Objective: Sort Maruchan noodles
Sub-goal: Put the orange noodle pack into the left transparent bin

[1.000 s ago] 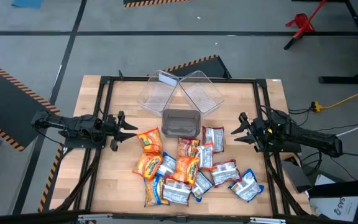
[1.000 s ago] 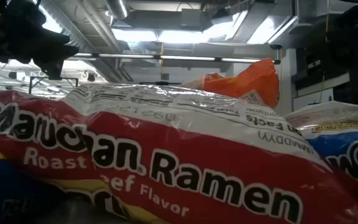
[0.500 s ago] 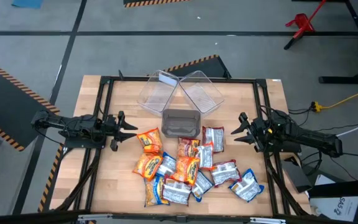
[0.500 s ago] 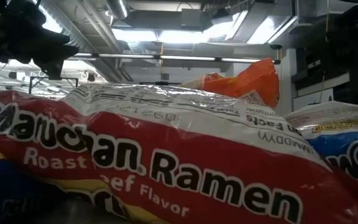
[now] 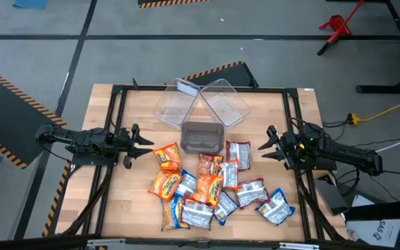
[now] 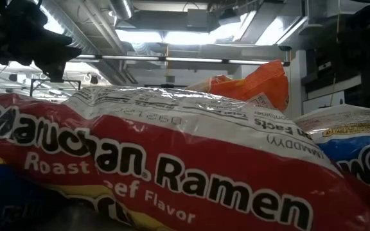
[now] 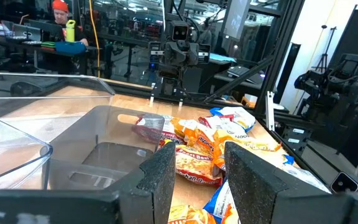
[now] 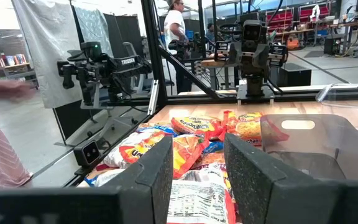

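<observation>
1. Lying in a loose, overlapping pile on the near half of the wooden table (image 5: 134,111), the Maruchan noodles (image 5: 210,187) sit between the two arms and in front of the bins.
2. The pile mixes orange-yellow packets (image 5: 166,185), red-and-white packets (image 5: 239,154) and blue-and-white packets (image 5: 276,207); several overlap, so an exact count cannot be read.
3. A smoky grey bin (image 5: 201,137) stands at the table centre, its near edge just beside the top of the pile. No packet can be seen inside it.
4. Two clear bins (image 5: 217,101) stand behind the grey bin, tilted and touching one another at an inner corner.
5. The left gripper (image 5: 146,145) rests at the left side of the table, pointing inward toward the pile. Its fingers (image 7: 160,180) stand apart with nothing between them; they touch no packet.
6. The right gripper (image 5: 264,144) rests at the right side of the table, pointing inward, near the red-and-white packets but apart from them. Its fingers (image 8: 157,177) are likewise parted and hold nothing.
7. In the low view, a red-and-white packet (image 6: 172,173) printed "Maruchan Ramen, Roast Beef Flavor" fills the foreground, with an orange packet (image 6: 262,83) rising behind it.
8. A person (image 7: 58,9) is seated in the room beyond the table; another person (image 8: 178,25) stands farther off.
</observation>
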### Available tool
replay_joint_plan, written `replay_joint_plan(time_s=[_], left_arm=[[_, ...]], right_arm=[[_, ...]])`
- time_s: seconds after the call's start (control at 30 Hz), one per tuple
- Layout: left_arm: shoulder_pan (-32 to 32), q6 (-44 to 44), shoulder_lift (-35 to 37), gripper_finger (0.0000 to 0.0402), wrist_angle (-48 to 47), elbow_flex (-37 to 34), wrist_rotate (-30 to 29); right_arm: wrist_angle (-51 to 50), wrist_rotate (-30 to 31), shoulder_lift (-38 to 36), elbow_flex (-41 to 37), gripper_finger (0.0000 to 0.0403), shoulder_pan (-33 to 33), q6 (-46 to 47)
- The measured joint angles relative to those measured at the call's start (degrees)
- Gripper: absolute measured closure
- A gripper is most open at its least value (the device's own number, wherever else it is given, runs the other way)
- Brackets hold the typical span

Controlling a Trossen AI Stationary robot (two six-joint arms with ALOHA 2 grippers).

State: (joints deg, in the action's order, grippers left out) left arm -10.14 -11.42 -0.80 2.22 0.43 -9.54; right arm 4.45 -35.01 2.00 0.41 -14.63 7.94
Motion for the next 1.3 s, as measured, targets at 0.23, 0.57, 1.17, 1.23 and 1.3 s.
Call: replay_joint_plan(time_s=[0.23,0.57,1.17,1.23,1.3], left_arm=[[0.0,0.0,0.0,0.0269,0.0,0.0,0.0],[0.0,0.0,0.0,0.0269,0.0,0.0,0.0],[0.0,-9.2,0.0,0.0269,43.5,0.0,-1.9],[0.0,-9.7,0.0,0.0269,45.9,0.0,-1.8],[0.0,-10.6,0.0,0.0269,47.9,0.0,-1.4]], right_arm=[[0.8,13.2,0.0,0.0,0.0269,0.0,-15.7],[2.5,17.5,0.0,0.0,0.0269,0.0,-8.1],[12.2,51.0,0.0,0.0,0.0269,0.0,43.1],[11.6,53.0,0.0,0.0,0.0269,0.0,43.1],[11.6,54.1,0.0,0.0,0.0269,0.0,43.1]])
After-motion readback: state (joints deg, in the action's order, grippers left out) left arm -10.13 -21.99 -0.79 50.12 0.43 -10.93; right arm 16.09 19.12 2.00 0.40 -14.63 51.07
